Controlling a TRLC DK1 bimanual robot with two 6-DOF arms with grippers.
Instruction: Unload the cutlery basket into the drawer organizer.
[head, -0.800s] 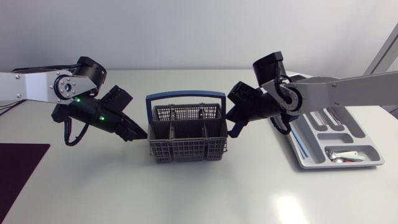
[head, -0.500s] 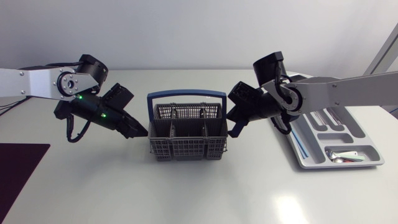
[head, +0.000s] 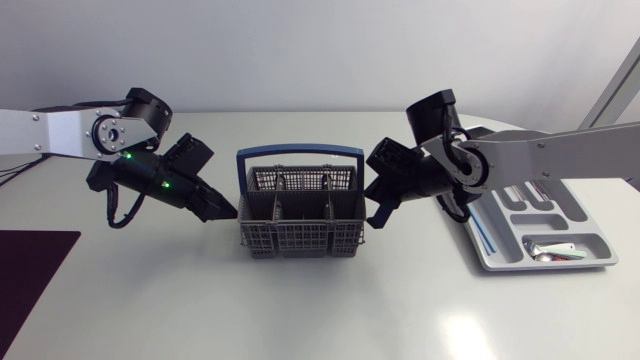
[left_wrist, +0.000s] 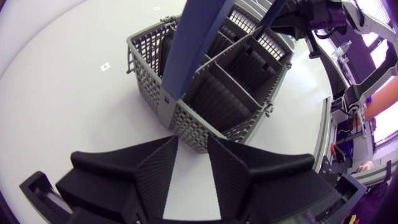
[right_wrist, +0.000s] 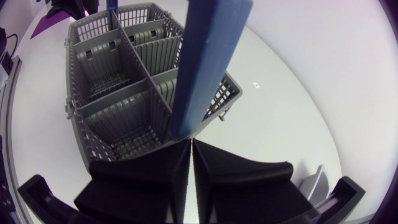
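Your cutlery basket (head: 298, 215) stands mid-table, its long axis running from arm to arm under the blue handle (head: 298, 153); the left gripper (head: 222, 212) sits just beside its left end, fingers apart on nothing; the right gripper (head: 378, 213) sits just beside the right end, fingers pressed together, empty. The drawer organizer (head: 545, 265) lies well off to the right — your right arm is nearer it; the wrist views show no cutlery in the compartments — likely little remains.

One cutlery basket (head: 300, 238), one drawer organizer (head: 497, 262), two grippers: left gripper (head: 222, 213), right gripper (head: 378, 213).
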